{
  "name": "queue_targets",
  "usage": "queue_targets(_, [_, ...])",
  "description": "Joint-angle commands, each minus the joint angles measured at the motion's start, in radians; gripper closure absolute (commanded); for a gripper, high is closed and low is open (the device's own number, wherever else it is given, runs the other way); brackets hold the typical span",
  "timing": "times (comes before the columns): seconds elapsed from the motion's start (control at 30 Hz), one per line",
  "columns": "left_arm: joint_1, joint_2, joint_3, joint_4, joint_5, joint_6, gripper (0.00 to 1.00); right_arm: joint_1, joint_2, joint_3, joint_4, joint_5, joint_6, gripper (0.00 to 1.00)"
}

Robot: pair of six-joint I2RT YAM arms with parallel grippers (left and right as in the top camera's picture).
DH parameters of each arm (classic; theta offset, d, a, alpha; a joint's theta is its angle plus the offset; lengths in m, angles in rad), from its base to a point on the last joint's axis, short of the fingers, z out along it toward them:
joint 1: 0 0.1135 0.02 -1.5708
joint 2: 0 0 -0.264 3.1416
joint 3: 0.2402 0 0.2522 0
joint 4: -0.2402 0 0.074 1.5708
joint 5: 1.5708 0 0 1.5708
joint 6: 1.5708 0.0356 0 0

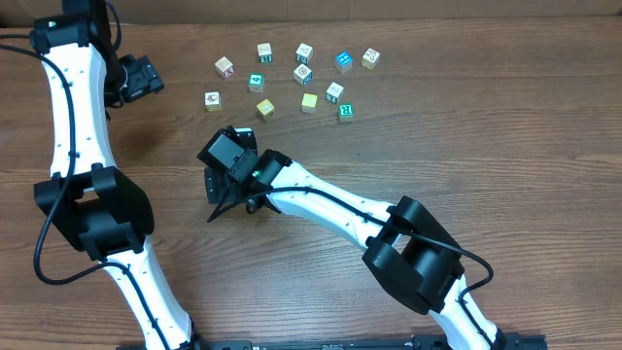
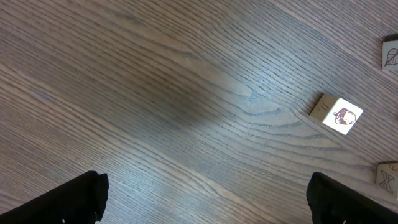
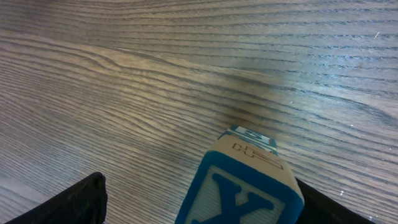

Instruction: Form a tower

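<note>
In the right wrist view, the tower (image 3: 239,190) stands between my right gripper's (image 3: 199,202) fingers. Its near cube shows a blue X face and a cream face with an outlined letter. A teal-edged face with a white letter (image 3: 255,133) peeks out just past it. The cube sits close against the right finger (image 3: 323,208), while the left finger (image 3: 78,202) stays well apart from it, so the jaws are open. From overhead the right gripper (image 1: 228,197) covers the tower. My left gripper (image 1: 148,78) hovers open at the far left over bare wood (image 2: 205,205).
Several loose letter cubes (image 1: 302,74) lie scattered at the back centre of the wooden table (image 1: 486,146). The left wrist view shows a cube with a baby-face picture (image 2: 339,115) and parts of two more cubes at its right edge.
</note>
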Motion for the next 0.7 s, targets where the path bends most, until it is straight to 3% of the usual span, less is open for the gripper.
queue_targets(0.0, [-0.009,-0.006,0.012,0.0,-0.002,-0.011,0.0,-0.008,-0.055,0.006,0.001,0.009,-0.013,0.15])
queue_targets(0.67, [-0.009,-0.006,0.012,0.0,-0.002,-0.01,0.01,-0.008,-0.073,0.011,-0.01,0.012,-0.02,0.14])
